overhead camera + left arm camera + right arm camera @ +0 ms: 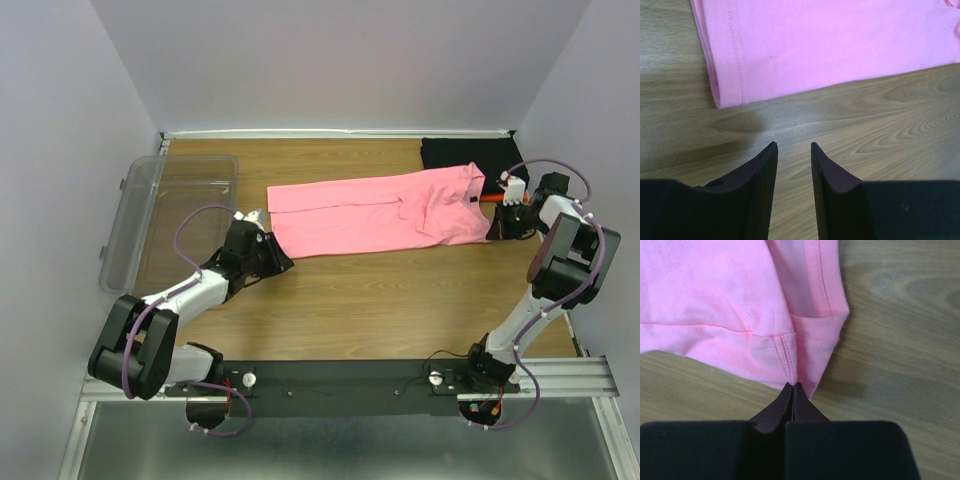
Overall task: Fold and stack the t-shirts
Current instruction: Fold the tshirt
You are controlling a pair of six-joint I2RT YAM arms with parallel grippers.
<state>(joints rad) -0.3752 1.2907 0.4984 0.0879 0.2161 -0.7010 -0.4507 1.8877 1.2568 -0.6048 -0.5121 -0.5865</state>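
Note:
The bright pink t-shirt (380, 210) lies folded lengthwise into a long band across the middle of the table (400, 290). My right gripper (497, 226) is at its right end, shut on the hem at a side seam (787, 360) of the pink t-shirt (715, 300); the right gripper (792, 386) has its tips pressed together there. My left gripper (282, 263) rests low over the wood just short of the shirt's near-left corner (725, 97), and the left gripper (792, 146) is open and empty. A black t-shirt (470, 152) lies at the back right. A sliver of orange-red t-shirt (490, 199) shows beside it.
A clear plastic tub (150, 220) stands at the left edge, near the left arm. Walls close in the table at the back and on both sides. Bare wood stretches along the near side in front of the pink shirt.

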